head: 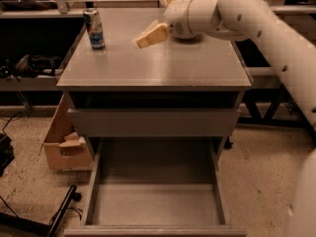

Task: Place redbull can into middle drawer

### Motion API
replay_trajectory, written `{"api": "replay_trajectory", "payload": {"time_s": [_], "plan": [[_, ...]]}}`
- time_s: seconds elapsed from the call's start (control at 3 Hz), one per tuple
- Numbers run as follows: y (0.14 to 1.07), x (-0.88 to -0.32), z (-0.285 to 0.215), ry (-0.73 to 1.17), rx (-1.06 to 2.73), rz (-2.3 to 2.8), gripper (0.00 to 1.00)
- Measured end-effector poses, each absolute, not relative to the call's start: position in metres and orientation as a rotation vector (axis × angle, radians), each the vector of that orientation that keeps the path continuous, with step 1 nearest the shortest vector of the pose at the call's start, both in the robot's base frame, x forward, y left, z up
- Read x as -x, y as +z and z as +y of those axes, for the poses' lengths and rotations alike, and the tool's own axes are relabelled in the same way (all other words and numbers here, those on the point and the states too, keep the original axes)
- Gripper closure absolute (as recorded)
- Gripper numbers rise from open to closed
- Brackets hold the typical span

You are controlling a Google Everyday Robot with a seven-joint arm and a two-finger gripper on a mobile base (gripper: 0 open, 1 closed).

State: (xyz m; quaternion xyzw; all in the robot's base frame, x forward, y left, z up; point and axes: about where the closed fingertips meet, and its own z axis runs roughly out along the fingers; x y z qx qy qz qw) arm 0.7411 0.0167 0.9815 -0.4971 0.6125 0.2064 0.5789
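The redbull can (94, 28), blue and silver, stands upright at the back left corner of the grey cabinet top (153, 65). My gripper (149, 36) hovers over the back middle of the top, to the right of the can and apart from it, pointing toward it. It holds nothing that I can see. The middle drawer (155, 206) is pulled out wide below the cabinet front, and its flat floor is bare.
A closed grey drawer front (153, 122) sits above the open drawer. A cardboard box (64, 149) stands on the floor left of the cabinet. My white arm (266, 28) spans the right side. Black frames and cables lie on both sides.
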Motion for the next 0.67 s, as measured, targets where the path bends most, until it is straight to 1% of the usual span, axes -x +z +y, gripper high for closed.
{"api": "replay_trajectory", "payload": {"time_s": [0.33,0.67], "plan": [[0.966,-0.795,0.064,0.578,1.086,1.396,0.00],[0.953,-0.818,0.102,0.656,1.074,1.382,0.00]]}}
